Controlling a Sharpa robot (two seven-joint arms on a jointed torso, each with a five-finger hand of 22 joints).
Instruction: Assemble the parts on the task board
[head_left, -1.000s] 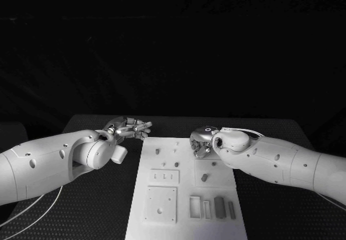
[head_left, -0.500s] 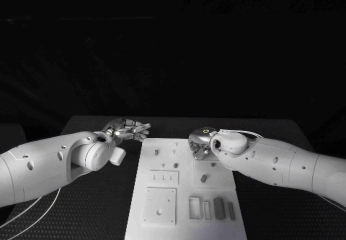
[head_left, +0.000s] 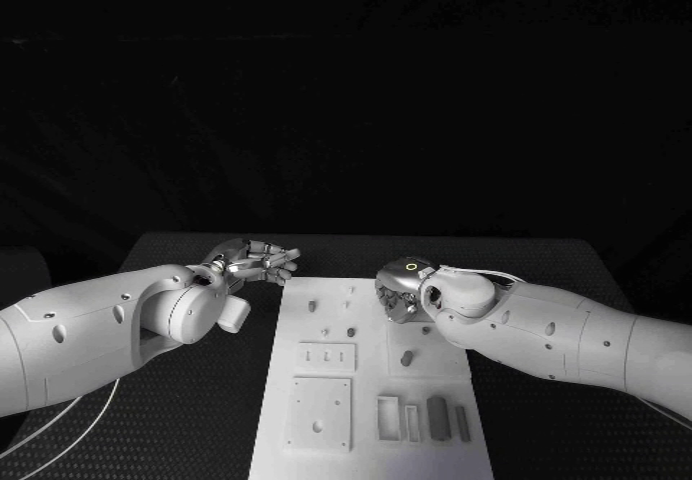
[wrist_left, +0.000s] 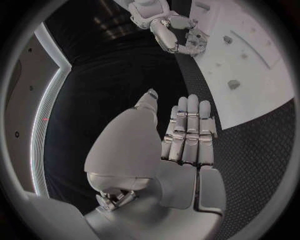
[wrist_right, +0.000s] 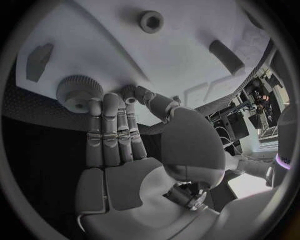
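Task board (head_left: 368, 380) – white plate, centre of black table (head_left: 188, 420), small parts in its recesses or lying on it, incl. a round knurled part (wrist_right: 79, 92) at the board's far right edge. Right hand (head_left: 398, 290) over that edge, fingertips (wrist_right: 111, 98) touching the knurled part w/o gripping – prob. lining up a grasp. Left hand (head_left: 257, 260) off the board's far left corner, fingers straight and together, holding nothing – prob. on standby.

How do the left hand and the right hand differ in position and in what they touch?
The left hand is over the black table, beside the task board; the right hand is over the board itself. The left hand touches nothing, its fingers straight; in the right wrist view, the right hand's fingertips are at a round knurled part on the board, though a grip is not plain. Both hands hold their fingers side by side.
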